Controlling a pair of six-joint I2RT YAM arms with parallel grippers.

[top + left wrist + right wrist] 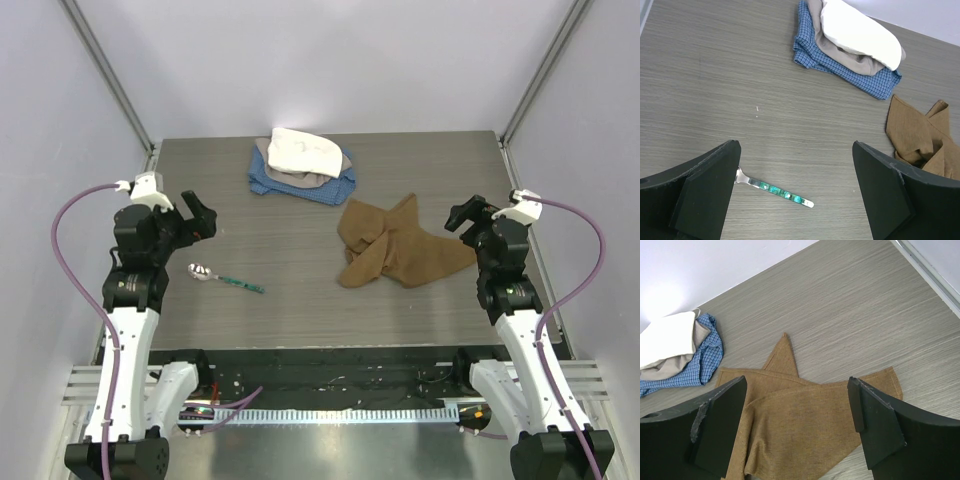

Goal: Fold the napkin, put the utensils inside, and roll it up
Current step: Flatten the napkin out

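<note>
As seen from the top external camera, the napkin [400, 248] lies crumpled and unfolded on the right half of the table [300, 310]. The spoon [224, 278] lies well apart from it on the left half, bowl toward the left arm and green handle pointing right. The left gripper [203, 218] hangs near the spoon, and the right gripper [466, 214] sits just beside the napkin's right edge. Neither carries anything. Toward the far edge, a white cloth [303, 150] rests on a blue cloth [300, 186].

Left wrist view: the left gripper [795, 147] has its fingers spread wide with nothing between them. The spoon [781, 192] lies flat on the table below, its bowl hidden behind one finger. The napkin [920, 140] shows bunched at the right edge. The white cloth [860, 32] tops a beige layer and the checked blue cloth [840, 67].

Right wrist view: the right gripper [797, 382] is likewise wide open and empty, poised over the napkin [805, 410]. The napkin's overlapping layers fill the lower middle, one pointed corner aimed at the far edge. The blue cloth [705, 360] and white cloth [667, 340] lie at the left, apart from the napkin.
</note>
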